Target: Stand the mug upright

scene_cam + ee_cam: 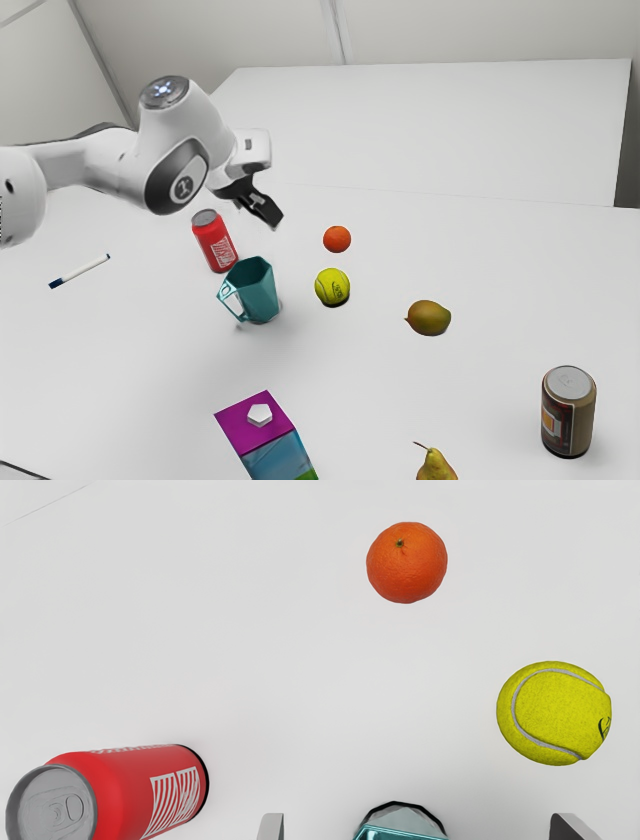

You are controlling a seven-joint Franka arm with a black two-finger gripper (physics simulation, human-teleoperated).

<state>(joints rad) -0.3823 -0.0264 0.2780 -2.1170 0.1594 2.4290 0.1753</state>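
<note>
The teal mug (257, 294) stands on its base on the table with its mouth up, and its handle points to the exterior view's left. Above the table, higher than the mug and apart from it, hangs my gripper (267, 211). In the wrist view the fingertips of the gripper (417, 826) are wide apart, with nothing held. Part of the mug (402, 822) appears between them at the bottom edge; the rest of it is cut off there.
A red can (214, 240) stands close beside the mug, and a tennis ball (332, 287) lies on its other side. Beyond are an orange (337, 239) and a mango (429, 318). A carton (262, 437), pear (436, 466), brown can (568, 412) and marker (80, 271) are farther off.
</note>
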